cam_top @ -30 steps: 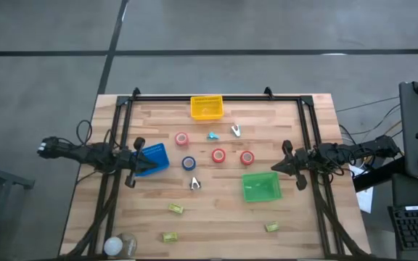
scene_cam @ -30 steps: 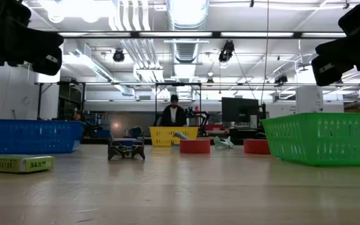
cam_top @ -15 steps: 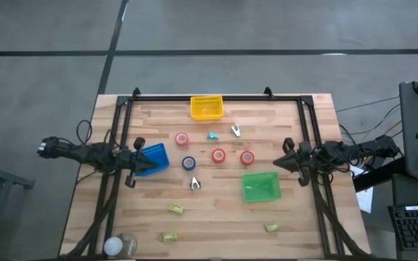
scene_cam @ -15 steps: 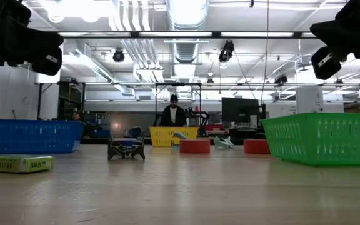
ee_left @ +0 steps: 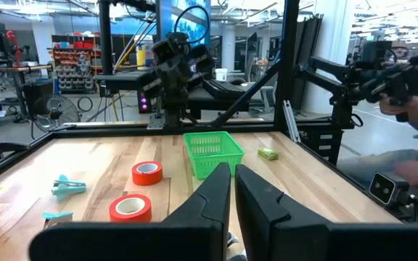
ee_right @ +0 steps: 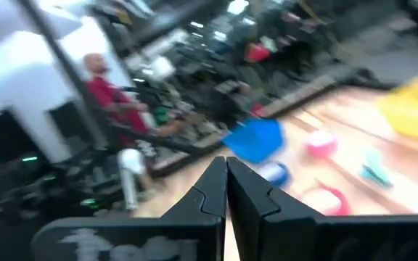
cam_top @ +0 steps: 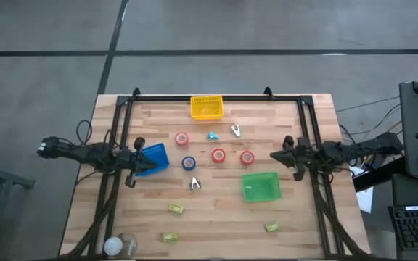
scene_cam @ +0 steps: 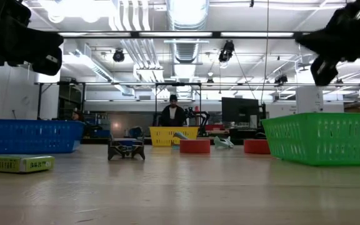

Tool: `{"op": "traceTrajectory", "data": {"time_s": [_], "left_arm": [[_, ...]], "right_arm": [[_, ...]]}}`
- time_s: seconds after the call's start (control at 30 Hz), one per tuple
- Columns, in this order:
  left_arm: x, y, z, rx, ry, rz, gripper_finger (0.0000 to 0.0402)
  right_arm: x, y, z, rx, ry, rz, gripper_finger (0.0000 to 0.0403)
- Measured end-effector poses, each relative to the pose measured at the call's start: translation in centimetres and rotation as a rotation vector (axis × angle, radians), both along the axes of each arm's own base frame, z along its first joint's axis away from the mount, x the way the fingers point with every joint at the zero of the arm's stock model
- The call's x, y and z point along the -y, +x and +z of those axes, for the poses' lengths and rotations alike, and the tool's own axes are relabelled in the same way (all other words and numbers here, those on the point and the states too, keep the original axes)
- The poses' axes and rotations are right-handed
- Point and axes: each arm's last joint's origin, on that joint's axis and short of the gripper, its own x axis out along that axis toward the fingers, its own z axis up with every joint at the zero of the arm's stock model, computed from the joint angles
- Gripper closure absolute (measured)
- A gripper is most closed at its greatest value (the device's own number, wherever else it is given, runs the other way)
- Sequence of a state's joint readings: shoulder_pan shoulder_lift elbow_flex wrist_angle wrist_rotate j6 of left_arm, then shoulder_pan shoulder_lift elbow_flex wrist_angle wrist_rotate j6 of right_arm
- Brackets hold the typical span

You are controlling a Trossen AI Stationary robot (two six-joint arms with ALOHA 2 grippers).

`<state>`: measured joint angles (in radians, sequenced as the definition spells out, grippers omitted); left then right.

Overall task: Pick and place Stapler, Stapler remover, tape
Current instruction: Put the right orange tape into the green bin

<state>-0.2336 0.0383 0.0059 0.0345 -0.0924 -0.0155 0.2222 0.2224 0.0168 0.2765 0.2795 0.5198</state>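
R gripper [cam_top: 274,155]: fingers pressed together, nothing between them. Hangs above the table at the right edge, tip aimed inward toward the middle, just right of the nearest red tape roll [cam_top: 247,157] and just beyond the far rim of the green basket [cam_top: 260,187]. R wrist view is blurred, so arm probably in motion; can't say more from it.

L gripper [cam_top: 136,159]: fingers nearly closed, a thin slit only, empty. Sits at the left edge over the blue basket [cam_top: 153,157]. Looks parked.

Tape: four rolls lying flat mid-table, none picked. Red one at right beside the R gripper, second red roll [cam_top: 218,154] left of it, blue roll [cam_top: 188,163] further left, near the blue basket, pinkish roll [cam_top: 181,138] farther back.

Other bits: metal staple remover [cam_top: 195,184] near of the blue roll; another pale clip-like one [cam_top: 236,130] and a small teal piece [cam_top: 212,135] toward the far side, type unclear. Three yellow-green staplers or staple boxes (can't tell which) along the near side, e.g. [cam_top: 175,209]. Yellow basket [cam_top: 207,107] at far edge, centre. Person [scene_cam: 173,112] stands in the room behind the table, well clear.

Step, as I read it: very start, approach phase. Nothing looks sorted yet as far as baskets can be read; R arm seems headed for the right-hand red roll.

Next move needs: open the R fingers first, since they're shut; drop over the roll, straddle the ring wall or rim, close, lift. Which basket takes tape isn't shown.
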Motion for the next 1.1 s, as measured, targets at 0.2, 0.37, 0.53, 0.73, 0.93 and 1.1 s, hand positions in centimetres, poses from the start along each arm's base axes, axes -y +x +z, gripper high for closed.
{"op": "traceTrajectory", "data": {"time_s": [0.2, 0.37, 0.53, 0.73, 0.93, 1.1], "left_arm": [[0.0, 0.0, 0.0, 0.0, 0.0, 0.0, 0.0376], [0.0, 0.0, 0.0, 0.0, 0.0, 0.0, 0.0376], [0.0, 0.0, 0.0, 0.0, 0.0, 0.0, 0.0376], [0.0, 0.0, 0.0, -0.001, 0.0, 0.0, 0.0376], [0.0, 0.0, 0.0, 0.0, 0.0, 0.001, 0.0376], [0.0, 0.0, 0.0, -0.001, 0.0, 0.001, 0.0376]], "right_arm": [[0.0, 1.2, -0.7, -0.069, 0.04, -0.108, 0.0376], [-0.1, 1.9, -1.1, -0.125, 0.12, -0.133, 0.0326], [-0.2, 3.1, -0.3, -0.17, 0.128, -0.179, 0.0267], [-0.3, 5.4, 1.5, -0.316, 0.054, -0.293, 0.0212], [0.8, 8.0, 2.3, -0.534, 0.076, -0.384, 0.0185], [2.4, 10.5, 2.2, -0.744, 0.1, -0.396, 0.0184]]}}
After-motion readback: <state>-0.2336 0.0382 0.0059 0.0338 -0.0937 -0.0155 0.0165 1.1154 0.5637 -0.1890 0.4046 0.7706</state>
